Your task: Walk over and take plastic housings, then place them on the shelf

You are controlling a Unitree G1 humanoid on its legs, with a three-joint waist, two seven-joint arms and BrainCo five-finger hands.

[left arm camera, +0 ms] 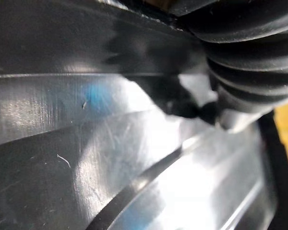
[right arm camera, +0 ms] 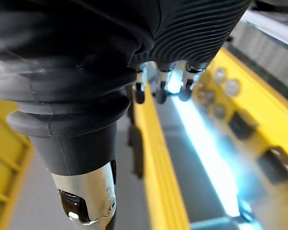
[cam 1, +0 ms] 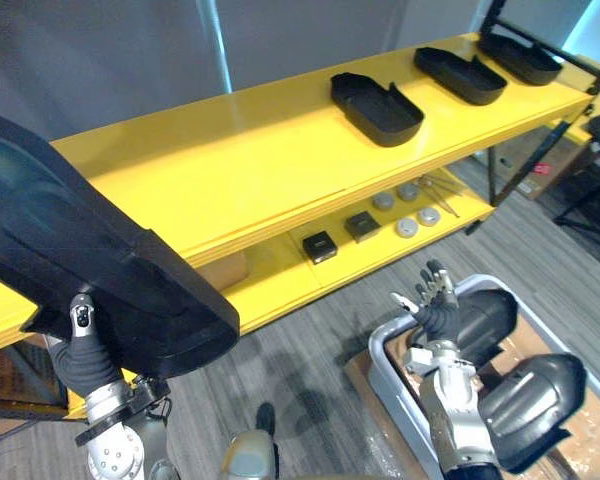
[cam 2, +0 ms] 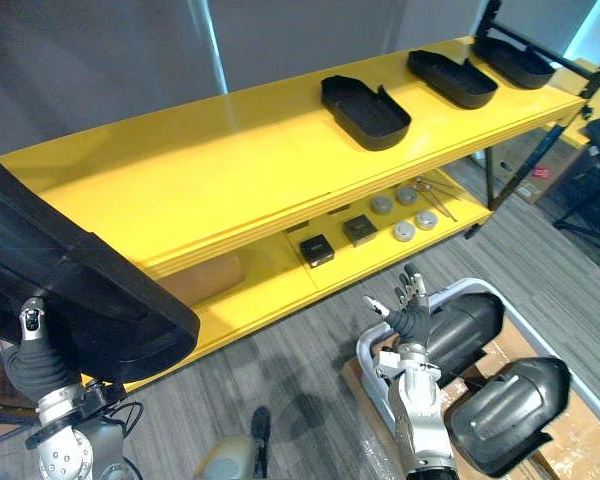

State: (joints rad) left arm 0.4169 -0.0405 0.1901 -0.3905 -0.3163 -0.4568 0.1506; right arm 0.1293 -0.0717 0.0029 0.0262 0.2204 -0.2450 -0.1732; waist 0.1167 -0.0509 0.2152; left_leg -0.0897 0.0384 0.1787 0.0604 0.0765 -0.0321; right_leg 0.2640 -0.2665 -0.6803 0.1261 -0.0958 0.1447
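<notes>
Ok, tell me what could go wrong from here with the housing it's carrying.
The black housing rides on the left hand alone, near the middle of its long side, so it could tip or slip. It is short of the yellow shelf's front edge; released here, it may fall. The right hand is open over the bin, giving no support.

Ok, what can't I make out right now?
Left hand: grip hidden under the black plastic housing in both eye views; the left wrist view sits too close against it.
That housing's left end: cut off by the eye views' left edge.
Round silver parts, lower shelf: too small to identify.
</notes>
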